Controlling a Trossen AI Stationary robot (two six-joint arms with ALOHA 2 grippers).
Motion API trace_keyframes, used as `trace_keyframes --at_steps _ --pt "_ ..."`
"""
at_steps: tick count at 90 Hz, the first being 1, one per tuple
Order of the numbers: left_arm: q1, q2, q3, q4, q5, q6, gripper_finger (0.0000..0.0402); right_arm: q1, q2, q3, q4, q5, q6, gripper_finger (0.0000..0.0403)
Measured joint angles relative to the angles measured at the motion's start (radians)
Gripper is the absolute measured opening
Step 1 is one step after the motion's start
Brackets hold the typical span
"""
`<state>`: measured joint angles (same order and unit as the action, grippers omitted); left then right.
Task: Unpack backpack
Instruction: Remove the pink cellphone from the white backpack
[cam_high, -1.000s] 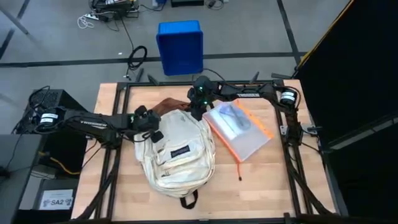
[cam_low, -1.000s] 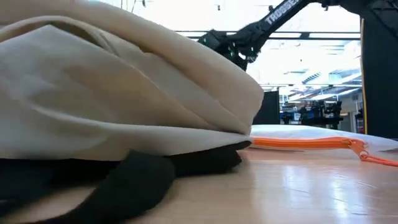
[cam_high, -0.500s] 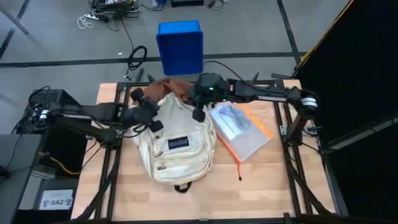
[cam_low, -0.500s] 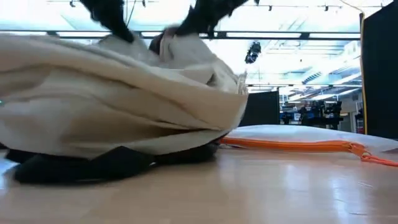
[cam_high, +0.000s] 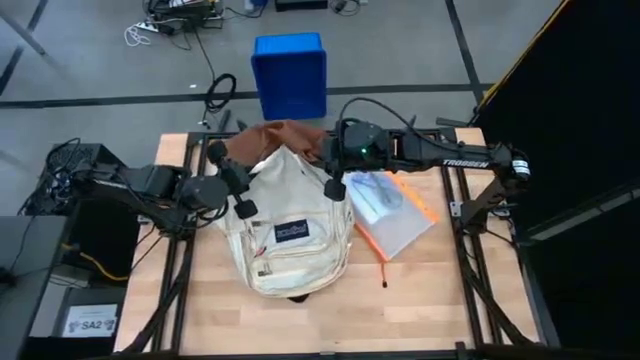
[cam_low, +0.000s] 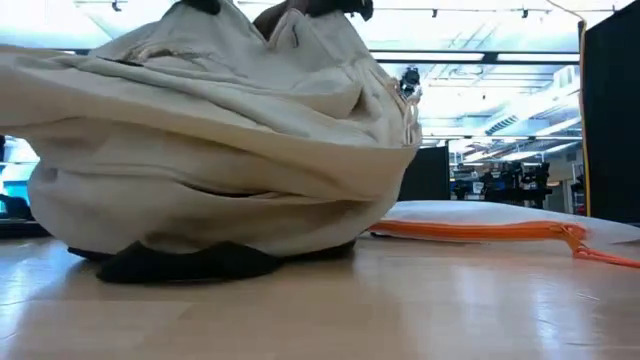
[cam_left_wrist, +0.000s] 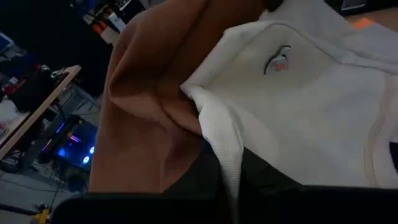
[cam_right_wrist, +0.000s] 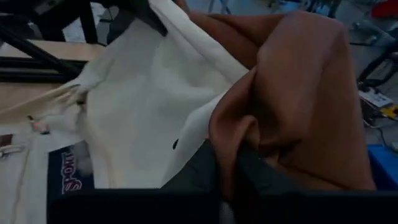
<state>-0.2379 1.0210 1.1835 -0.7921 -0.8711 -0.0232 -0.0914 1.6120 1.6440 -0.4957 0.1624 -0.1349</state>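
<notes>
The cream-white backpack (cam_high: 290, 225) lies in the middle of the table with its logo pocket (cam_high: 292, 231) up. Its brown base (cam_high: 275, 138) is raised at the far end, while its near end (cam_low: 190, 262) rests on the wood. My left gripper (cam_high: 232, 183) is shut on the backpack's left side near the base. My right gripper (cam_high: 333, 183) is shut on its right side near the base. In the low view the cloth rises to the picture's top, where both grippers are mostly cut off. My left gripper pinches a fold of cream cloth (cam_left_wrist: 219, 144) between its two fingers, at the seam beside the brown base (cam_left_wrist: 149, 112). It comes from the table's left. That end is lifted clear and the cloth below runs taut. My right gripper pinches the cloth where the cream edge meets the brown base (cam_right_wrist: 225, 138), bunched between its fingers; how many layers, I cannot tell. It comes from the table's right. The base end hangs raised from the fingers.
A clear orange-edged zip pouch (cam_high: 392, 210) lies flat to the right of the backpack, its orange pull cord (cam_high: 385, 272) trailing toward the near edge. A blue bin (cam_high: 290, 75) stands on the floor beyond the far edge. Bare wood shows along the near edge (cam_high: 400, 310).
Both grippers have risen, drawing the backpack's brown base end up and toward the far edge. The backpack has tipped from lying flat to slanting, base raised. Its near end has stayed on the table but slid toward the far edge. My right gripper has also shifted to the right.
</notes>
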Motion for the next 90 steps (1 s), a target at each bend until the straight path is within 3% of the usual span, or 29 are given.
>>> trace_keyframes --at_steps 33,46,58,75,90 --pt "-0.118 0.010 0.001 -0.030 -0.039 -0.051 0.0000 0.064 0.005 0.000 0.026 0.051 -0.021 0.0000" --pt "-0.098 0.009 0.001 -0.077 -0.068 -0.118 0.0000 0.067 0.017 -0.001 -0.010 0.083 0.003 0.0000" --pt "-0.168 0.034 -0.008 -0.087 -0.078 -0.128 0.0000 0.093 0.017 -0.002 -0.015 0.104 -0.012 0.0000" --pt "-0.166 0.050 -0.008 -0.072 -0.077 -0.192 0.0000 0.090 0.017 -0.002 -0.021 0.116 0.042 0.0000" --pt "-0.194 0.091 -0.011 -0.101 -0.110 -0.128 0.0000 0.128 0.024 -0.002 -0.006 0.151 -0.005 0.0000"
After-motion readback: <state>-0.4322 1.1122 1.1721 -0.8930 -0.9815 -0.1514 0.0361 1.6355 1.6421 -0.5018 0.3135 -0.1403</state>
